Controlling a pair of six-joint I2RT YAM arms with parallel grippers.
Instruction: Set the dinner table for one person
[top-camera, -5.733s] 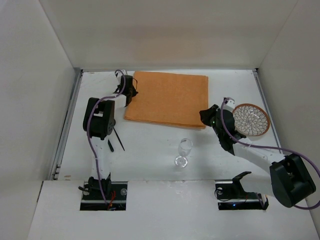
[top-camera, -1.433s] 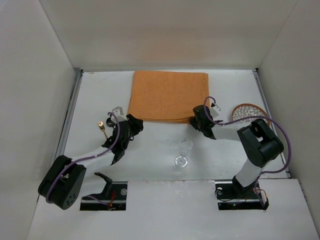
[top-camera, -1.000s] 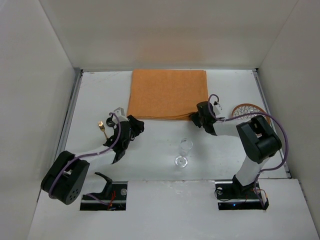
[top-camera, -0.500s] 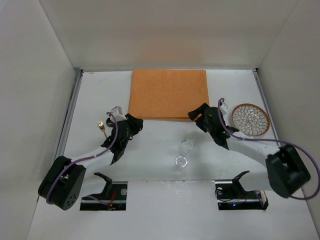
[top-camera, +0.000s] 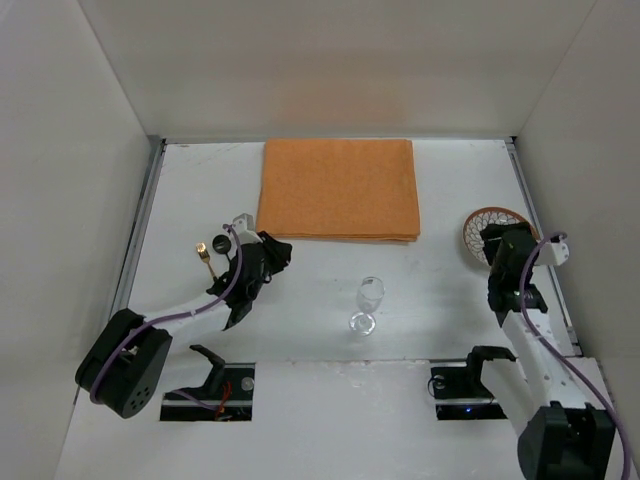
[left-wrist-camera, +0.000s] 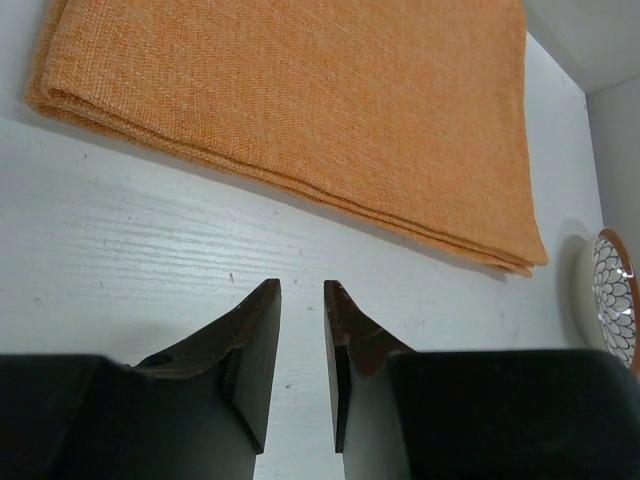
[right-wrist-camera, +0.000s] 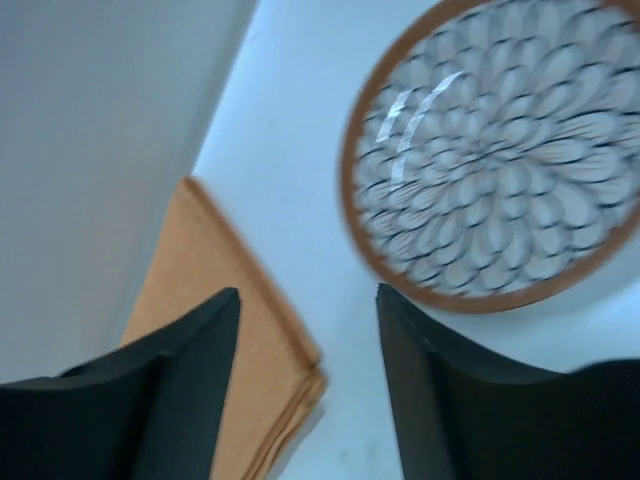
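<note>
1. Top view: the worktop is carrying an orange placemat, which is lying flat at the far middle. A clear stemmed glass is standing near the middle, apart from the mat. A patterned plate is sitting to the right of the mat, and the right arm is covering part of it. The right hand is hovering at the plate's near edge. The left hand is sitting low beside the mat's near left corner. A small gold fork is lying just left of that arm.

2. Left wrist view: the left hand is showing its fingers almost pressed together. Only a narrow slit is separating them and they are pinching nothing. They are pointing at bare worktop just short of the placemat's folded edge. The plate is showing at the far right margin.

3. Right wrist view: the right hand is standing spread and empty. The plate is lying ahead of its right finger and the placemat's corner is showing between the fingers. The picture is blurring somewhat.

4. Judging by this layout, the plate step is in hand. The mat is looking settled, while the plate and glass are waiting off it.

5. The next move is probably calling for the right hand to drop over the plate's rim and close on it. It would then be carrying the plate left onto the mat. That rim is standing raised off the worktop, so the fingers will be needing a shallow approach.
</note>
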